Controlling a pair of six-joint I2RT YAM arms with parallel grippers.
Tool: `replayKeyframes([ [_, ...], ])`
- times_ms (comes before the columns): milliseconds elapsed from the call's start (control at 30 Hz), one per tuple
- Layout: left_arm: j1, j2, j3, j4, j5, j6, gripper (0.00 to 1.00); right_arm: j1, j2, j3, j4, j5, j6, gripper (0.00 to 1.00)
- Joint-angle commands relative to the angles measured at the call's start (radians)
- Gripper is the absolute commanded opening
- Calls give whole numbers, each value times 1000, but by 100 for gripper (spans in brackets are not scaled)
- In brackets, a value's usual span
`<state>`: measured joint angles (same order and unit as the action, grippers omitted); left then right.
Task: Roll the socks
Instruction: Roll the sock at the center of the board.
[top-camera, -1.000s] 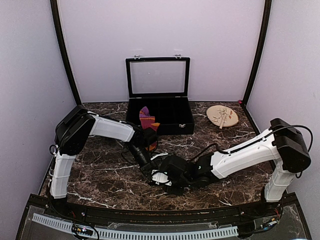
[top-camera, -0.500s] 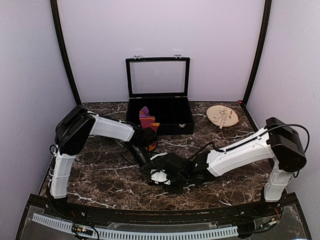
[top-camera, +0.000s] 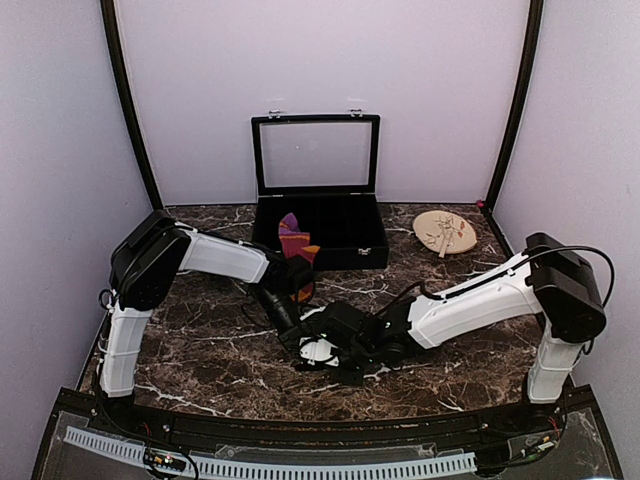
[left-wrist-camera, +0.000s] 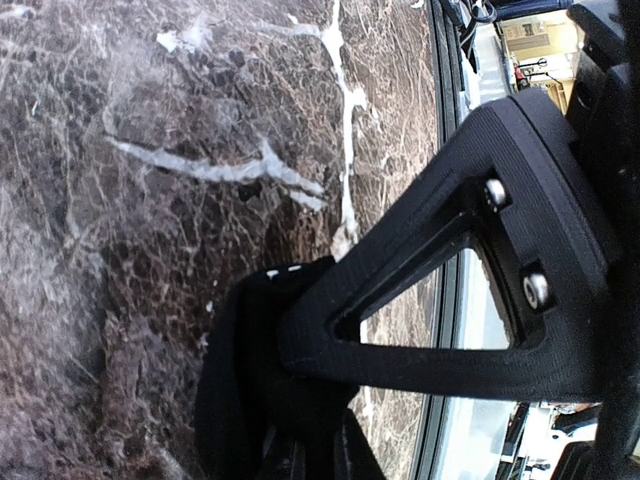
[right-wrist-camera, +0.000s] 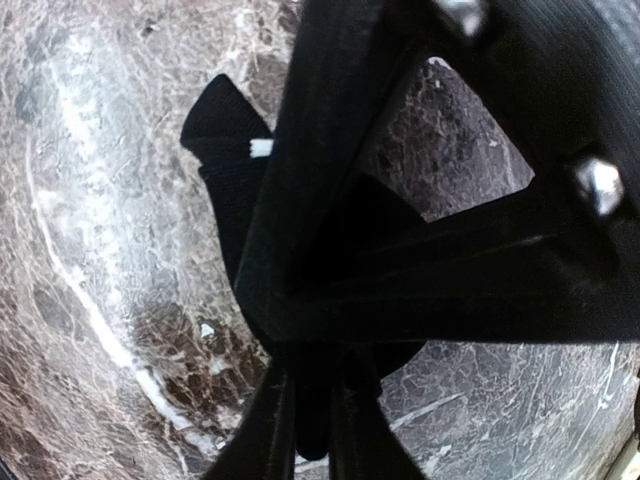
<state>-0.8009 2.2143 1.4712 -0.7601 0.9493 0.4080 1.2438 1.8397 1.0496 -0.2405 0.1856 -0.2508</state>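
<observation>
While left end effector (left-wrist-camera: 300, 452) and right end effector (right-wrist-camera: 312, 425) clamp black sock (right-wrist-camera: 225, 165) on table (top-camera: 200, 350), rolling seems barely begun; maroon sock (top-camera: 292, 238) looks unrolled.

A robotics lab recording booth is indicated: the scene is closed in by plain lilac walls (top-camera: 440, 90) framed with straight black poles (top-camera: 125, 110), and two white-and-black robot arms, left (top-camera: 220, 255) and right (top-camera: 480, 300), are bolted at the lower edge of a marble-patterned table (top-camera: 200, 350). A slotted cable duct (top-camera: 270, 465) with wiring is seen along the bottom of the top view
</observation>
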Motion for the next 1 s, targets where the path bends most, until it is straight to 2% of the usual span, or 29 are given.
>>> replayKeyframes([
  [0, -3, 4, 18, -29, 4, 12, 5, -14, 28, 33, 1, -31, 3, 1],
  [367, 16, -53, -14, 22, -51, -39, 29, -33, 38, 53, -28, -69, 23, 0],
  [733, 70, -184, -137, 164, -250, -129, 33, -48, 24, 86, -67, -104, 65, 0],
  [967, 78, -258, -190, 249, -297, -164, 34, -53, 44, 111, -105, -127, 80, 0],
])
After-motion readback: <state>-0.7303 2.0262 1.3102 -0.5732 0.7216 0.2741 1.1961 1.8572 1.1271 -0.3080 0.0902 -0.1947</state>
